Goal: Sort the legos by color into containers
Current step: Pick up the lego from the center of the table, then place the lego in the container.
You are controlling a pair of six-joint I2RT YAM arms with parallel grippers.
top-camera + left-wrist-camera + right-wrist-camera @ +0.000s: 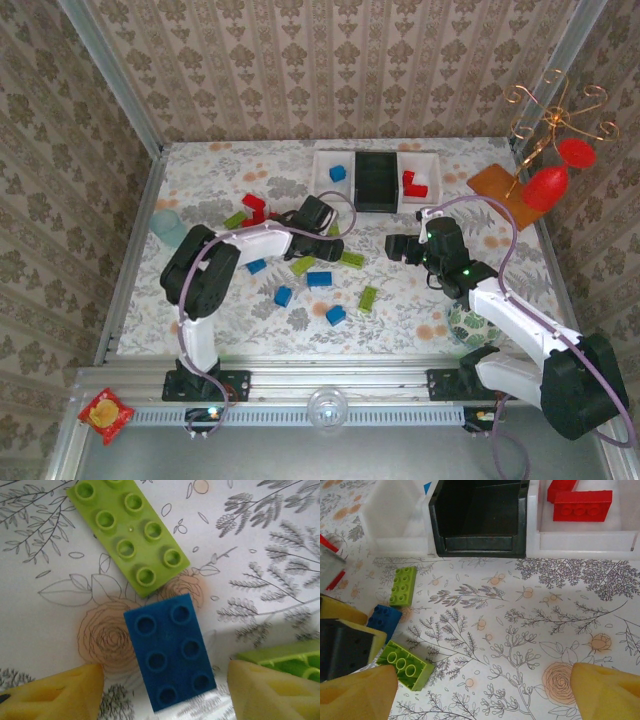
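The blue brick (169, 652) lies at lower centre of the left wrist view, between the spread fingers of the left hand (165, 697), touching neither; a green brick (129, 532) sits just above.

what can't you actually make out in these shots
Black bin: the right wrist view's top edge cuts off its back, and from above it is too dark to tell what it holds.
Left white bin: in the right wrist view, the cloudy wall and top edge hide most of its contents.
Green lego: in the left wrist view, cut off by the frame edge and a yellow fingertip.
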